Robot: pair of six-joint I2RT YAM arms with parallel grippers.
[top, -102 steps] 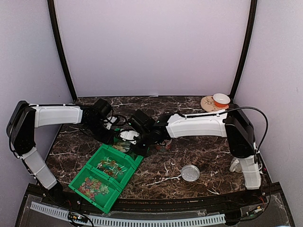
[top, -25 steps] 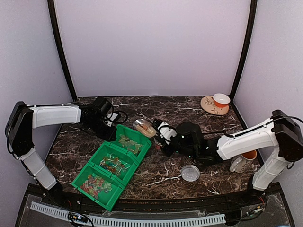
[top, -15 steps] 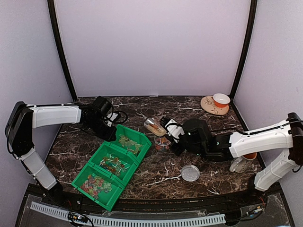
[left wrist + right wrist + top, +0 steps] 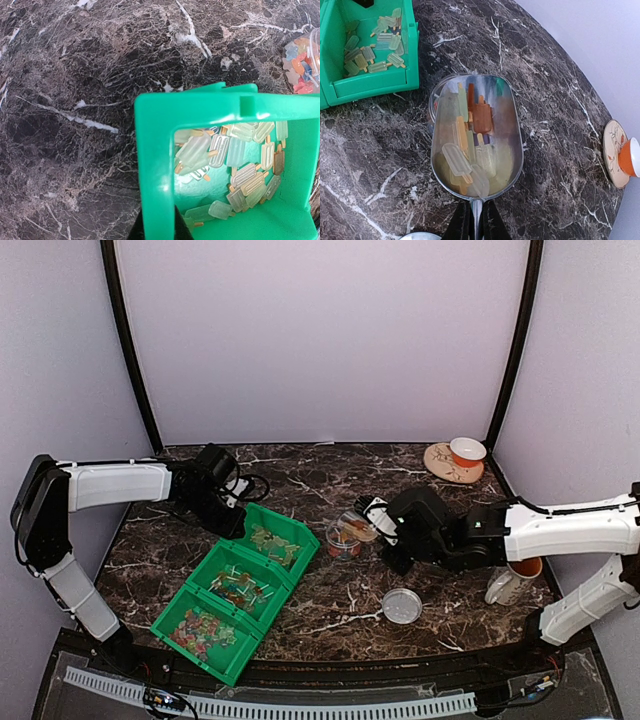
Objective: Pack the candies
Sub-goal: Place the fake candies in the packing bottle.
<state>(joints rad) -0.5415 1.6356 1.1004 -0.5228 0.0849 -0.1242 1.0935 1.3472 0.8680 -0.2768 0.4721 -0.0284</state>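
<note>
No legible text, label, brand, number or sign in any view.
</note>
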